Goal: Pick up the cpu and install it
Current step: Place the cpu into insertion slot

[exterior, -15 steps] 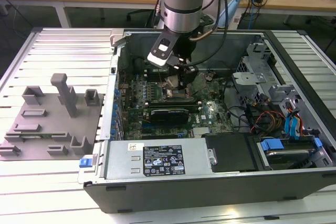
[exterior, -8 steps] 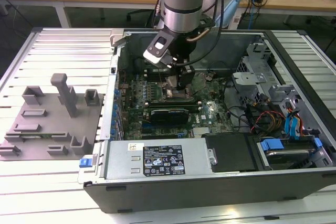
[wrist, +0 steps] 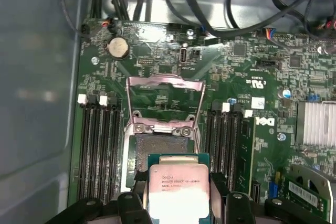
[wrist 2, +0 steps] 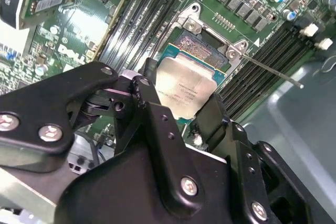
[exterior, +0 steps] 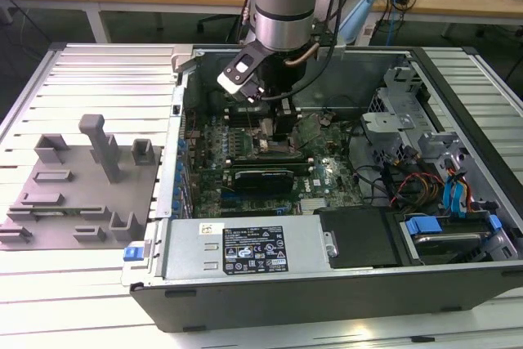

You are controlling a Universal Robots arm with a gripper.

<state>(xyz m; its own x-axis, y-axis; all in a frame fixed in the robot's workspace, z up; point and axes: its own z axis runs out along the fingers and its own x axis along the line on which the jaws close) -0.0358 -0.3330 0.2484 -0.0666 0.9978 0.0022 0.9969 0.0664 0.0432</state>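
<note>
The cpu [wrist: 178, 184] is a flat square chip with a pale silvery top on a green edge, and it sits between my black fingers [wrist: 131, 204]. In the second wrist view the cpu [wrist 2: 184, 90] hangs just over the near side of the open socket [wrist 2: 202, 45]. My gripper [wrist 2: 181, 102] is shut on its two opposite edges. The socket [wrist: 157, 148] lies on the green motherboard with its metal load plate [wrist: 165, 83] swung up and open. In the exterior view the gripper [exterior: 278, 128] reaches down into the computer case over the socket [exterior: 274, 150].
Memory slots [wrist: 100, 145] flank the socket on both sides. A black expansion card [exterior: 263, 177] lies just in front of it. The power supply [exterior: 245, 248], drive cage [exterior: 400, 116] and cables [exterior: 409, 181] crowd the case. A grey fixture [exterior: 78, 185] rests on the slatted table at the exterior view's left.
</note>
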